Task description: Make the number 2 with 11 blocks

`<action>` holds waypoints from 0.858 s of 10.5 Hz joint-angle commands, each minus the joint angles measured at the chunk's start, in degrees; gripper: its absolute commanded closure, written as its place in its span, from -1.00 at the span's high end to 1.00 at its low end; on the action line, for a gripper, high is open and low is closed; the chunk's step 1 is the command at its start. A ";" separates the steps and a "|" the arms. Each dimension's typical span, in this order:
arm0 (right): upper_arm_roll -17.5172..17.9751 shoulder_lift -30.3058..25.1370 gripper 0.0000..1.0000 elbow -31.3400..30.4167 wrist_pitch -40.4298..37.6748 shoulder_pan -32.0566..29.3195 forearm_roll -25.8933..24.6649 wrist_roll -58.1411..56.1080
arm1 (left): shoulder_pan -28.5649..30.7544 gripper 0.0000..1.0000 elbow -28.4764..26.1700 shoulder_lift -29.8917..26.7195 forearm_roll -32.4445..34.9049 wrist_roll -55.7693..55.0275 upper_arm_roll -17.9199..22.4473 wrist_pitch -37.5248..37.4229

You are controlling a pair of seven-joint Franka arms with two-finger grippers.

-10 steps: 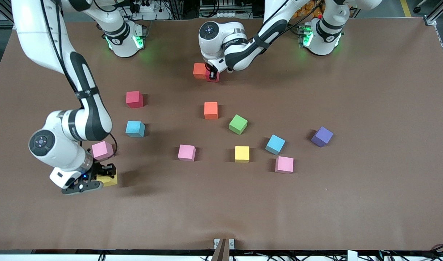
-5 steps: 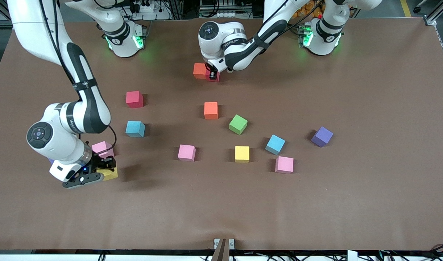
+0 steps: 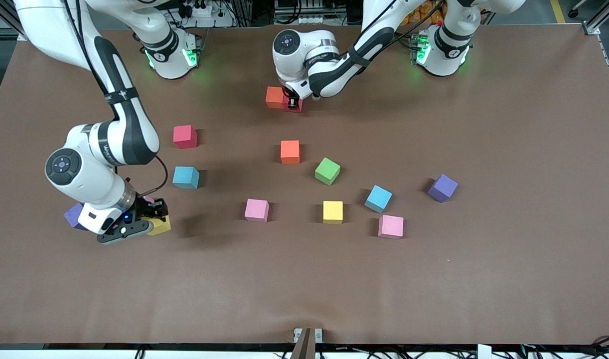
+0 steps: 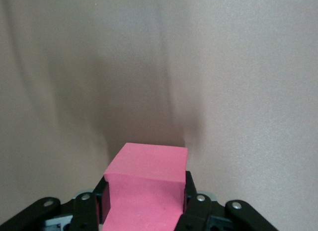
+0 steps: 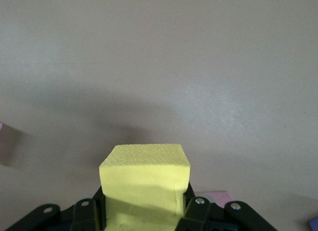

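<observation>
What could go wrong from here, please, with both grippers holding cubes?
The right gripper carries its yellow cube high, right over a pink cube; if lowered there, it might bump it. The left gripper holds a pink cube tight beside the orange cube, so releasing could nudge that one.

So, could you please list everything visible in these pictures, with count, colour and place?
table: 1, brown, carries everything
orange blocks: 2; one near the bases, one mid-table
deep pink blocks: 2; one toward the right arm's end, one in the left fingers
light pink blocks: 3; two on the table, one mostly hidden under the right gripper
light blue blocks: 2, on the table
yellow blocks: 2; one on the table, one in the right fingers
green block: 1, beside the mid-table orange one
purple blocks: 2; one toward the left arm's end, one partly hidden by the right arm
left gripper: shut on a deep pink block, beside an orange block
right gripper: shut on a yellow block, at the right arm's end
</observation>
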 commanded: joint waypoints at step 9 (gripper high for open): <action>-0.02 -4.73 -0.02 -4.31 0.18 0.50 0.88 -1.07 | -1.05 1.00 5.47 -1.13 3.44 -18.31 -0.62 -11.25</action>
